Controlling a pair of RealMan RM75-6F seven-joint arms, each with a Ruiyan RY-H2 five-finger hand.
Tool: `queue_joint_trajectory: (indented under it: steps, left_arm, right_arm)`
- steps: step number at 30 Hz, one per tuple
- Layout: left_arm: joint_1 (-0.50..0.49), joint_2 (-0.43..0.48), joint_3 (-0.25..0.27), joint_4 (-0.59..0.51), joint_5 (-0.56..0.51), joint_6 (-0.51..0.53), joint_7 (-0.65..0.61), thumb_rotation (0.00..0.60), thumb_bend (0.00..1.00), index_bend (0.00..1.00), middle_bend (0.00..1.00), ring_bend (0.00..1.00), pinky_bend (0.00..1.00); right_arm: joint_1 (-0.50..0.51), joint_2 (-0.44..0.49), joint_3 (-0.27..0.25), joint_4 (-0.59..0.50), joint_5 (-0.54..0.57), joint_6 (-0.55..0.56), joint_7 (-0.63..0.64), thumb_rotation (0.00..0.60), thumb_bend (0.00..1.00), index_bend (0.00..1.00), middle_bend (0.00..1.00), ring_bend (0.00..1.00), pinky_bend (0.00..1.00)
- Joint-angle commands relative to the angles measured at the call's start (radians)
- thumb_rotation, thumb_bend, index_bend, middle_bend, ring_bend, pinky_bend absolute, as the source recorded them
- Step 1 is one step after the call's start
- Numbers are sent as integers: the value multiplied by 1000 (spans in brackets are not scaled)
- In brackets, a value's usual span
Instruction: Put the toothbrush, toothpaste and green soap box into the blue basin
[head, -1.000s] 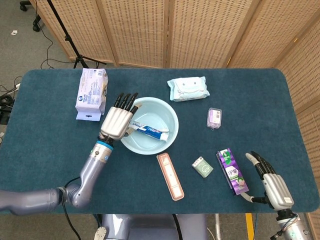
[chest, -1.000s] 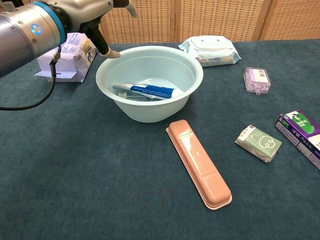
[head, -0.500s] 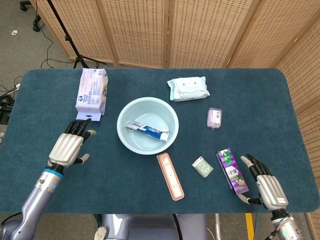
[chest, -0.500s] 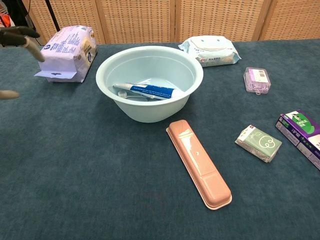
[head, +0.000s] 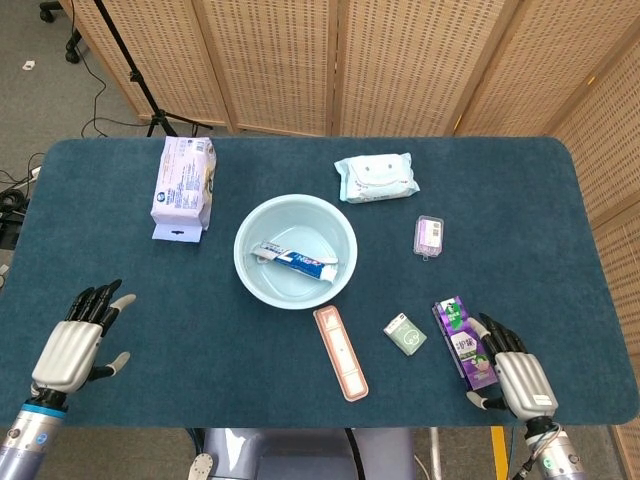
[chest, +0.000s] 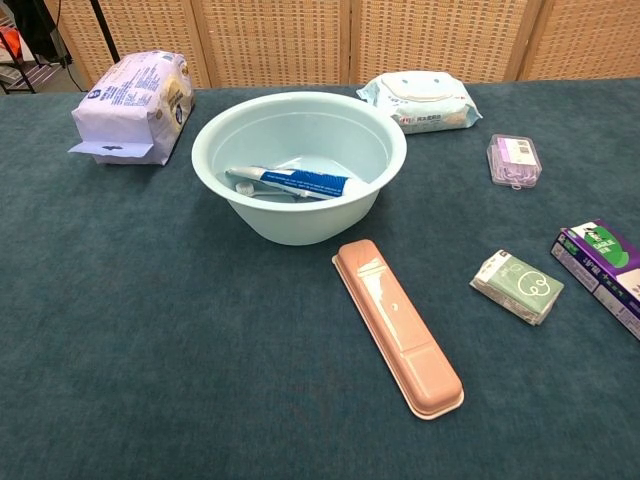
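Both hands low at the bench's near corners, basin mid-bench.
Left hand (head: 72, 345) spread, holding nothing, wide bare cloth around it; right hand (head: 515, 376) spread, holding nothing, just beside purple box (head: 464, 341). Blue basin (chest: 222, 195) holds toothpaste (chest: 300, 181) and toothbrush (chest: 245, 187). Green soap box (chest: 517, 286) lies outside on the bench (head: 120, 270), between pink case (chest: 398, 326) and purple box.
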Motion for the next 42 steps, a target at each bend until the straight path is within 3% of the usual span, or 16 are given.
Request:
queue_joint_trajectory:
  steps: [1, 6, 14, 21, 32, 42]
  left_arm:
    - [7, 4, -3, 6, 15, -11, -15, 600, 240, 154, 0, 0, 19]
    - [14, 14, -15, 6, 17, -23, -44, 600, 242, 144, 0, 0, 19]
    - [17, 19, -28, 13, 28, -61, -79, 600, 243, 142, 0, 0, 18]
    - [14, 23, -33, 14, 30, -104, -108, 600, 244, 139, 0, 0, 19]
    - [21, 32, -48, 15, 42, -116, -150, 600, 245, 139, 0, 0, 18]
    - [30, 31, -56, 14, 62, -117, -155, 600, 245, 139, 0, 0, 18]
  right_arm:
    - [39, -9, 29, -44, 31, -40, -70, 600, 53, 53, 0, 0, 81]
    - [95, -34, 68, -101, 78, -82, -187, 600, 53, 53, 0, 0, 81]
    - [186, -110, 119, -129, 240, -151, -352, 600, 53, 53, 0, 0, 81]
    - [262, -163, 174, -100, 410, -229, -318, 600, 53, 53, 0, 0, 81]
    - [322, -203, 163, -29, 577, -271, -324, 600, 53, 52, 0, 0, 81]
    - [345, -218, 142, -10, 587, -254, -313, 600, 53, 59, 0, 0, 81]
